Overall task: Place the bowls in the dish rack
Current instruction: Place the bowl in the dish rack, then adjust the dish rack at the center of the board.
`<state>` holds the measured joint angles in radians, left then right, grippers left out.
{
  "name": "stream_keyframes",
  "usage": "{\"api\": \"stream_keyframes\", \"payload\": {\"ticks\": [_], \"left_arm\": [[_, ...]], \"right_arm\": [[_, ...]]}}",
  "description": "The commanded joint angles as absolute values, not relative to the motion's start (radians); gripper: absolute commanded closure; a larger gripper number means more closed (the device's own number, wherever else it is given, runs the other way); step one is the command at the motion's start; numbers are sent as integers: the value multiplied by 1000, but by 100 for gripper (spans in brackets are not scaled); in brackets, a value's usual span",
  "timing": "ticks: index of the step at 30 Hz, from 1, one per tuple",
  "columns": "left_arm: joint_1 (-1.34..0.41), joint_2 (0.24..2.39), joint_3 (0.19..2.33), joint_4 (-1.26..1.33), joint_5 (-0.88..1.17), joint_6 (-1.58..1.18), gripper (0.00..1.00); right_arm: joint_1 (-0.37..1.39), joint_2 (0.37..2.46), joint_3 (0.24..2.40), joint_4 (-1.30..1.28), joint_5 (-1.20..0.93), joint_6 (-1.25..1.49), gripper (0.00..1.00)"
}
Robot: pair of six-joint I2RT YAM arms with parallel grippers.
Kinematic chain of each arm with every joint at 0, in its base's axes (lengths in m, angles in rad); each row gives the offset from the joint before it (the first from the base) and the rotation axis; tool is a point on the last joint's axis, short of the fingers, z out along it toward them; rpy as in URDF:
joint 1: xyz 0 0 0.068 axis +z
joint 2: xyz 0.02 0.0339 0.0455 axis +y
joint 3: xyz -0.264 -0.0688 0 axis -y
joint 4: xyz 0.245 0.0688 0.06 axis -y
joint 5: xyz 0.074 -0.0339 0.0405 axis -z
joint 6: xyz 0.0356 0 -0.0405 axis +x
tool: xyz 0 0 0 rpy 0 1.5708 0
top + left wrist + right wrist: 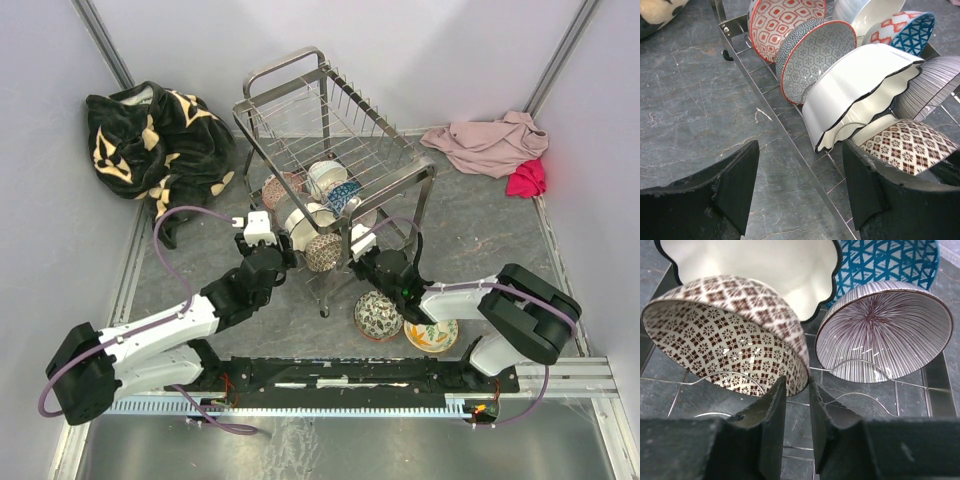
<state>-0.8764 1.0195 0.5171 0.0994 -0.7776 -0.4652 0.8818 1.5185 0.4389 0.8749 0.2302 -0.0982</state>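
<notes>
Where the dish rack (330,130) stands, the table (480,230) (pale-walled) is marbled grey.

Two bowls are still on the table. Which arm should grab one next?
The right arm. The flowery bowl and the orange bowl both lie right beside it, near the right gripper. The left gripper is open but farther from both.

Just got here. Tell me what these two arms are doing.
They are loading bowls into the dish rack, whose lower tier already holds several. The right gripper is at the rack, jaws narrowly parted at the rim of the brown diamond-patterned bowl standing on edge there. The left gripper hangs open and empty beside the rack. A dark patterned bowl and an orange floral bowl sit on the table, not yet loaded.
</notes>
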Motion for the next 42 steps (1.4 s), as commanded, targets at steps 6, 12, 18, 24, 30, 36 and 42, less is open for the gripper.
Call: {"api": "stream_keyframes", "payload": {"ticks": [6,12,18,24,30,36,42], "left_arm": [[-870,950,519,113,-799,-515,27],[-868,917,510,95,-802,-520,27],[-867,878,516,44,-807,-546,26],[-867,837,517,-8,-813,-581,25],[-867,827,525,-57,-788,-608,22],[-866,801,503,-65,-773,-633,13],[-867,772,498,-87,-769,-636,9]], "right_arm": [[888,1404,507,703,258,-19,41],[888,1281,515,586,306,40,30],[888,1145,510,464,275,135,24],[894,995,449,355,216,257,20],[912,790,410,152,301,334,21],[914,618,391,-40,556,414,21],[874,579,378,0,753,462,20]]}}
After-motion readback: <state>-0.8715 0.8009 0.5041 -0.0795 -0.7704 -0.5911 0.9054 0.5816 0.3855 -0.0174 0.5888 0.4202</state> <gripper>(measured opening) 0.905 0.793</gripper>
